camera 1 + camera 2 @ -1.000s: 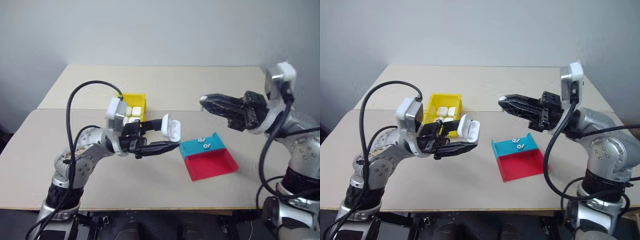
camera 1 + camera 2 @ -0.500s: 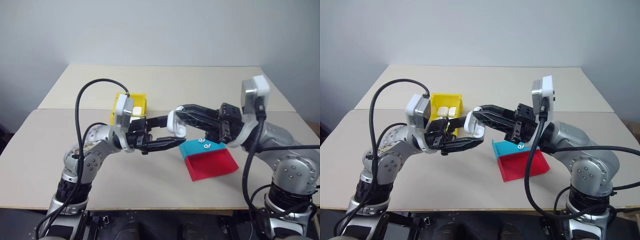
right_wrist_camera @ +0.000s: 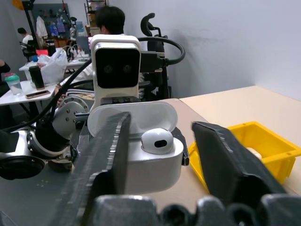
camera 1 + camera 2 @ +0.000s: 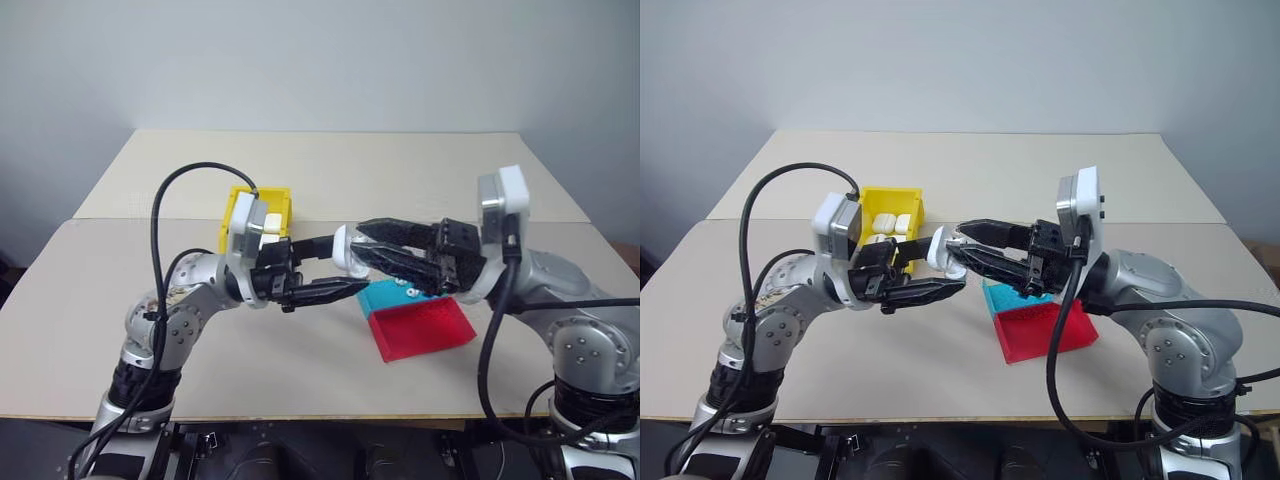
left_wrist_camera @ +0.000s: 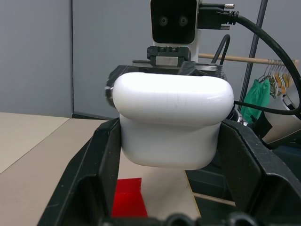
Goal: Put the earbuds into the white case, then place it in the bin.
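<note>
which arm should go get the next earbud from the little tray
The right. Its gripper stands open around the white case, well above the cyan-and-red tray with the loose earbuds. The left gripper is shut on the white case, whose lid is open with one earbud inside.

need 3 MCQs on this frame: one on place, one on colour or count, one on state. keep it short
1. Where is the white case?
A. in the left gripper, above the table
B. in the bin
C. on the tray

2. What colour is the bin?
A. cyan
B. yellow
C. red

3. How is the case's lid?
A. shut
B. detached
C. flipped open, one earbud seated

Key: 1 A, the left fingers clamp it in mid-air; 2 B, its walls are bright yellow; 3 C, the right wrist view shows the raised lid and an earbud inside, with the right gripper open around the case.
</note>
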